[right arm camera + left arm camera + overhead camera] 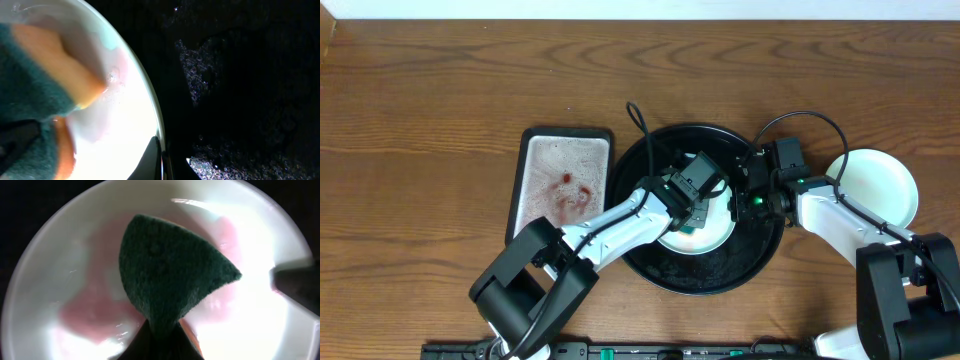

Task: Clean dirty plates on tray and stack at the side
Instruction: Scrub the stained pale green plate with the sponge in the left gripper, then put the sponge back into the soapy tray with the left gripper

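A pale mint-green plate (712, 236) with pink sauce smears lies in the large black tray (660, 262). My left gripper (702, 212) is shut on a green sponge (172, 277) with an orange back and presses it onto the plate (60, 280). My right gripper (738, 203) is shut on the plate's right rim (150, 100), one finger inside and one outside. The sponge also shows in the right wrist view (35, 85). A clean pale plate (880, 185) lies on the table right of the tray.
A small rectangular dark-rimmed pinkish tray (563, 180) with red smears lies left of the black tray. The black tray's wet floor (240, 75) shows in the right wrist view. Both arms cross over the black tray.
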Robot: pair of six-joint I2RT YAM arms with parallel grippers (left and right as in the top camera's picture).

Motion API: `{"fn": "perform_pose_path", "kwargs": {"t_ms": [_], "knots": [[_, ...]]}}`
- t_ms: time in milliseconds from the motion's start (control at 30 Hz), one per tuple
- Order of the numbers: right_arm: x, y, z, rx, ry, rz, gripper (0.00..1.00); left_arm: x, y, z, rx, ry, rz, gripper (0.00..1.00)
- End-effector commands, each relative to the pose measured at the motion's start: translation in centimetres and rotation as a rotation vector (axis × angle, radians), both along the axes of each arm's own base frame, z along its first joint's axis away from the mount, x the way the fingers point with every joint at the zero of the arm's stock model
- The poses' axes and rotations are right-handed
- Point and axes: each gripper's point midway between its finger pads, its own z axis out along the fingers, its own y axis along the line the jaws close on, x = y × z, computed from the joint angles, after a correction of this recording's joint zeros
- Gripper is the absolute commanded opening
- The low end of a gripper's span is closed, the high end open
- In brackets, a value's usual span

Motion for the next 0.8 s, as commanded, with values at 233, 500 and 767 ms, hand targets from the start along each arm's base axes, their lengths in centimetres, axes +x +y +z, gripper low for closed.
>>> {"fn": "perform_pose_path", "kwargs": {"t_ms": [233, 500, 767], "knots": [[-2.7, -0.2, -2.5, -0.034, 0.093, 0.022, 0.16, 2.6, 6.5, 7.4, 0.033, -0.133, 0.096, 0.07], [-2.1, 0.0, -2.4, -0.022, 0.068, 0.024, 0.04, 4.0, 13.8, 10.1, 0.007, -0.106, 0.253, 0.08], [-1.3, 0.2, -1.5, -0.018, 0.014, 0.052, 0.01, 4.4, 18.5, 7.6, -0.053, -0.021, 0.314, 0.07]]}}
